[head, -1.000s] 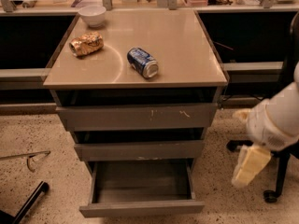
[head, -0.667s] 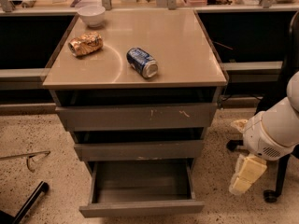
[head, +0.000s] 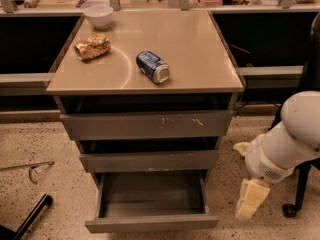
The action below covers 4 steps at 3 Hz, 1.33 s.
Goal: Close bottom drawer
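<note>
The bottom drawer [head: 151, 223] is the lowest of three grey drawers in the cabinet and stands pulled well out, its grey inside empty. The middle drawer front [head: 149, 160] and the top drawer front with white scratches [head: 147, 124] are nearly shut. My gripper [head: 251, 200] hangs on the white arm low at the right, beside the open drawer's right side and apart from it, pointing down toward the floor.
On the tan cabinet top [head: 200, 49] lie a blue can [head: 153, 66] on its side, a crumpled snack bag [head: 92, 46] and a white bowl [head: 98, 15]. A chair base with a caster [head: 290, 209] stands right of the arm. A black bar [head: 30, 218] lies on the speckled floor at lower left.
The arm and gripper have moved down and slightly left, closer to the floor beside the open drawer. The drawers have not moved.
</note>
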Tool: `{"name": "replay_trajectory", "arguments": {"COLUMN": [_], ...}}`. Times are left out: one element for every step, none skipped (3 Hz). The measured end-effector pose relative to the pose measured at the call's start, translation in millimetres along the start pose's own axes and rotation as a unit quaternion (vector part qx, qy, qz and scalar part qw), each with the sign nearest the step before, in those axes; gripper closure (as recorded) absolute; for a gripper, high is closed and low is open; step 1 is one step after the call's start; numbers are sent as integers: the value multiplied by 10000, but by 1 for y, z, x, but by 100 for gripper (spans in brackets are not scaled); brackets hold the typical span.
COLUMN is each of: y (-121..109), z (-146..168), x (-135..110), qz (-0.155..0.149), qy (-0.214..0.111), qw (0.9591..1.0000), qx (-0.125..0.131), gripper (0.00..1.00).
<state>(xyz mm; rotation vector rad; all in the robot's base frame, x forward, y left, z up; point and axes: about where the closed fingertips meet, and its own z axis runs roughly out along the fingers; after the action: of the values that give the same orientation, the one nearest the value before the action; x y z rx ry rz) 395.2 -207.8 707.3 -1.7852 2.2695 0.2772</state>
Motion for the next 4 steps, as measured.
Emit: {"name": "replay_trajectory", "arguments": {"y": [21, 45, 55, 55], "z": [92, 189, 214, 214], "x": [16, 33, 35, 35], "qz": [-98, 152, 244, 242], "qy": [55, -118, -228, -225], "qw": [9982, 9938, 9909, 9908], "qx": [-591, -1091, -1307, -1310], "gripper": [0, 0, 0, 0]}}
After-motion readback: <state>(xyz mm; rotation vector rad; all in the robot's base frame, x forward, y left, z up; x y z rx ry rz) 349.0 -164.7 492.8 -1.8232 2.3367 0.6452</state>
